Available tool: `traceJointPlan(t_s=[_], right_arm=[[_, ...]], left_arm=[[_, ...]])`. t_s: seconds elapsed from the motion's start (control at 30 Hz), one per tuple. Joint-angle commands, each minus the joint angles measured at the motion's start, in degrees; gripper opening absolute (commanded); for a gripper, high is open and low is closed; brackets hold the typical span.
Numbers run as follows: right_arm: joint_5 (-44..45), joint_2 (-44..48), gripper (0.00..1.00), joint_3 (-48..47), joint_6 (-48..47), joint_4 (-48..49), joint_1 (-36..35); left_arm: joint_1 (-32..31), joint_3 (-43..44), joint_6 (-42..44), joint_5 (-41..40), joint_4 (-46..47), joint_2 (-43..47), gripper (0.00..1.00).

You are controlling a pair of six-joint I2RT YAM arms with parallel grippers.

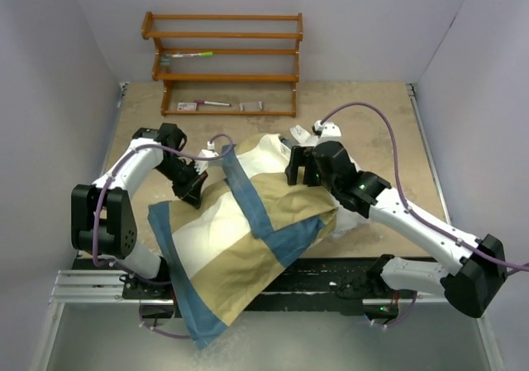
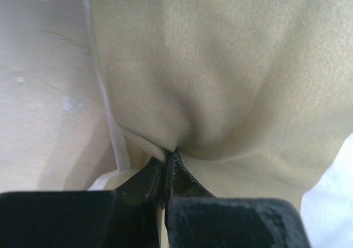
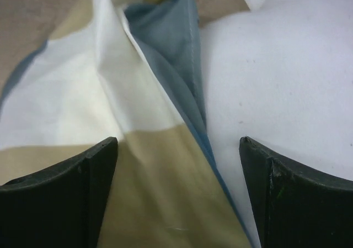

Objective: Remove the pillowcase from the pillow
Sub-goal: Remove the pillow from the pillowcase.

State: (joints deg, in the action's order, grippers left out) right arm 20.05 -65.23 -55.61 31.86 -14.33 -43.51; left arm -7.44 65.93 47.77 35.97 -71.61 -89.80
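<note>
The pillowcase (image 1: 240,247) is seen draped across the table (image 1: 372,115). Its near corner is spilled over the front edge, and its long axis is laid on the diagonal from near left to far right. On its left flank, a fold of tan cloth is pinched tight between the closed jaws of the left gripper (image 2: 170,155). Further back, the right gripper (image 3: 177,143) is held with its fingers wide apart and nothing between them, poised over the blue hem where the cover meets the bare white pillow (image 3: 276,66). The mouth is judged to face far right, though the folds leave that unsure. The step is best done by drawing the pinched cloth low and steady toward the near left, along that axis, while the pillow is pinned by the right gripper. A sideways tug is likely to bunch the cloth or slip the small pinch. A wooden rack (image 1: 223,65) is set at the far wall.
</note>
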Motion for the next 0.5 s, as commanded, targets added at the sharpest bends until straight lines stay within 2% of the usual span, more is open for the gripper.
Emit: traceJointPlan(t_s=[0.0, 0.2, 0.3, 0.37, 0.4, 0.47], right_arm=[[-9.39, 0.0, 0.91, 2.23, 1.27, 4.91, 5.1], [-12.25, -2.78, 0.87, 3.88, 5.17, 7.63, 7.08], [-12.23, -1.84, 0.86, 5.31, 7.7, 8.84, 7.1], [-11.15, -0.98, 0.87, 5.92, 8.43, 9.26, 7.16], [-10.26, -0.53, 0.88, 5.91, 8.48, 8.78, 7.43], [-9.26, 0.29, 0.91, 6.06, 8.68, 7.43, 8.53]], left_arm=[[0.21, 3.59, -8.67, -7.21, 18.77, 1.47, 0.0], [0.41, 21.94, -17.88, -14.95, 34.37, -4.7, 0.0], [0.41, 31.47, -21.06, -16.3, 37.22, -8.99, 0.0], [0.41, 37.63, -22.66, -15.88, 34.51, -11.62, 0.01], [0.58, 39.95, -23.26, -14.97, 32.15, -12.82, 0.17], [2.0, 41.0, -25.22, -12.52, 29.46, -12.21, 0.6]])
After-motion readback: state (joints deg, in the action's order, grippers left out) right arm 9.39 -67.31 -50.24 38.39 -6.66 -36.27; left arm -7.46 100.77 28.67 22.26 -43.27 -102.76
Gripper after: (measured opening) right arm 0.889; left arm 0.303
